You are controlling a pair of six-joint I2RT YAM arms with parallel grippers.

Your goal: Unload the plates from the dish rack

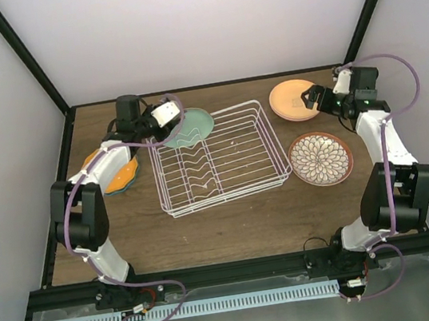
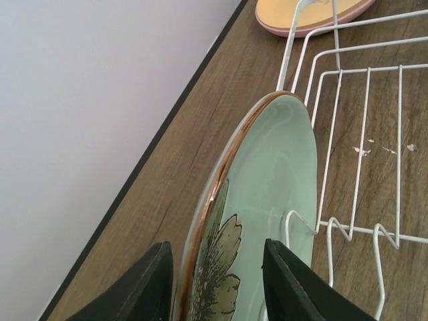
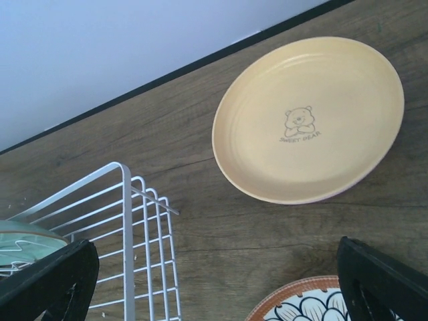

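Observation:
The sage green plate (image 1: pixel 191 126) stands on edge in the far left corner of the white wire dish rack (image 1: pixel 276 139); no other plate shows in the rack. My left gripper (image 1: pixel 173 128) is open, its jaws either side of this plate's rim (image 2: pixel 267 174) with gaps on both sides. My right gripper (image 1: pixel 307 102) is open and empty above the table, right of the rack. The pale yellow-orange plate (image 3: pixel 307 120) lies flat at the far right with a pink edge under it. The brown-floral plate (image 1: pixel 321 158) lies flat nearer.
The scalloped orange plate (image 1: pixel 123 172) lies on the teal plate (image 1: pixel 131 183) left of the rack, under my left arm. The rack's wires show in the left wrist view (image 2: pixel 374 67) and the right wrist view (image 3: pixel 125 221). Black frame posts rise at the back corners.

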